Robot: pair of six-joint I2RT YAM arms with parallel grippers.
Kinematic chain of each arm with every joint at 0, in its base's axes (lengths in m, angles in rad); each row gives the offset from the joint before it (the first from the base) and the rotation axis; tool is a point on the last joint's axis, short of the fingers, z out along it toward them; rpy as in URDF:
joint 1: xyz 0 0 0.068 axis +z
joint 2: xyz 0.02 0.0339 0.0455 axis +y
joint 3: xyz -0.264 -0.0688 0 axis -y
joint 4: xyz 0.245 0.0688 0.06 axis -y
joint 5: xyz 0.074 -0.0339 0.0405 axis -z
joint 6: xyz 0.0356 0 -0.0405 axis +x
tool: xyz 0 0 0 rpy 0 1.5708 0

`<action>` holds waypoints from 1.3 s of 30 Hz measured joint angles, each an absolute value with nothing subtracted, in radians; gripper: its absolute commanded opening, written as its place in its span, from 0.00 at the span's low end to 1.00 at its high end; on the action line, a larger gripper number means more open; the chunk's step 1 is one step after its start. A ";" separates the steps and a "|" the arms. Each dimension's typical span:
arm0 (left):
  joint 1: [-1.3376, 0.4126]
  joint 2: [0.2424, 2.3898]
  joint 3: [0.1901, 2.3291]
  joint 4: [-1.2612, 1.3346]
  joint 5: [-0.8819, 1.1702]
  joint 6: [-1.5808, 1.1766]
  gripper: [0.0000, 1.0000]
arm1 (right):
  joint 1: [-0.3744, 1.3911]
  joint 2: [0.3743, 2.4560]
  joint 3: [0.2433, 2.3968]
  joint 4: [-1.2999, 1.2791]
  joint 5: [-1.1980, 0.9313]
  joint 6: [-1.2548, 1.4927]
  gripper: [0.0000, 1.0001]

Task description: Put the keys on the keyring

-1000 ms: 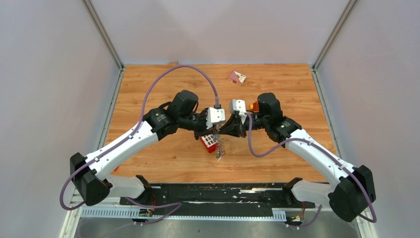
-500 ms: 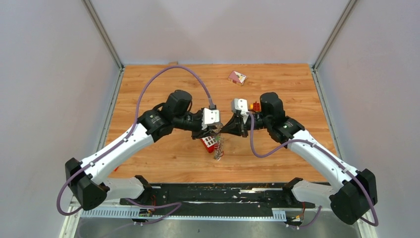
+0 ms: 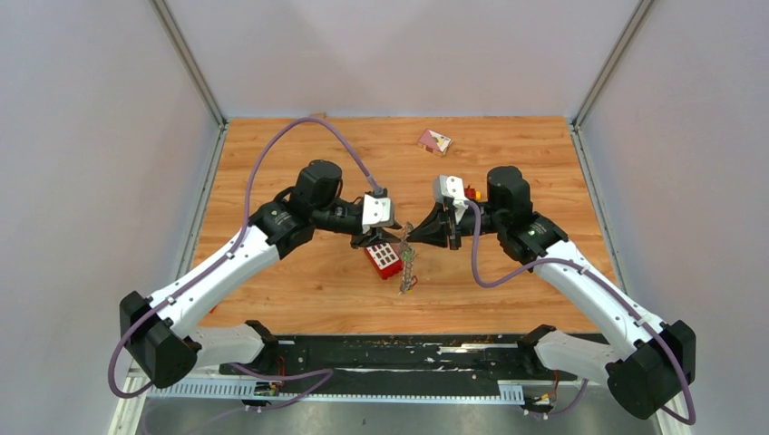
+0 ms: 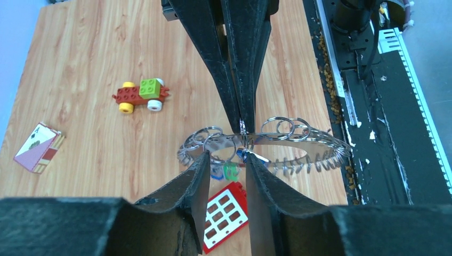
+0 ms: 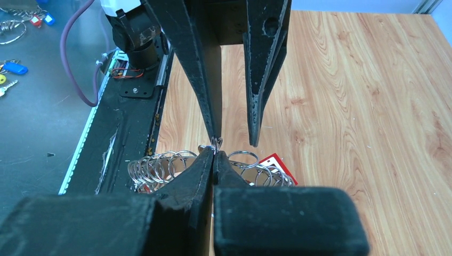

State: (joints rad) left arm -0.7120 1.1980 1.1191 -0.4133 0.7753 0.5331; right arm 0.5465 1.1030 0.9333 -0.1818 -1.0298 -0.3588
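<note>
The large flat grey metal keyring with a bumpy, coil-like rim [image 4: 312,162] is held up by its rim between the two arms, near the middle of the wooden surface [image 3: 299,163]. In the top view it is seen edge-on [image 3: 408,268]; whether its lower edge touches the wood cannot be told. Several small split rings are threaded along it. The rim is gripped by the right claw [image 4: 242,125], whose jaws are pressed together on the metal with no gap left between them in the right wrist view [image 5: 213,153]. The tiny keys with blue and green plastic tags [image 4: 229,170] hang at the ring just below that grip point.

The left claw [image 4: 226,162] is open. Its jaws are parted to either side of the tags and small rings, and nothing is seen clamped between them.

A red studded rectangular plastic brick [image 4: 226,216] lies flat on the surface just beside the ring, under the left claw. Well apart from it, a small toy car built of red and green blocks with yellow and white wheels [image 4: 141,96] is seen. A small box-like block with a picture on top lies near the far edge.
</note>
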 measured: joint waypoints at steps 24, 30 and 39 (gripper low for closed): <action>-0.712 1.226 1.091 -0.382 0.811 0.552 0.36 | 0.544 1.103 0.933 -0.184 -1.018 -0.373 0.00; -0.712 1.219 1.104 -0.408 0.812 0.572 0.35 | 0.544 1.103 0.933 -0.184 -1.012 -0.387 0.00; -0.712 1.231 1.148 -0.401 0.837 0.559 0.32 | 0.544 1.103 0.933 -0.184 -1.012 -0.394 0.00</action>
State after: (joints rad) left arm -0.7120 1.2312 1.1484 -0.4011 0.8371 0.5587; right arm 0.5442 1.1034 0.9329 -0.1837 -1.0122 -0.3943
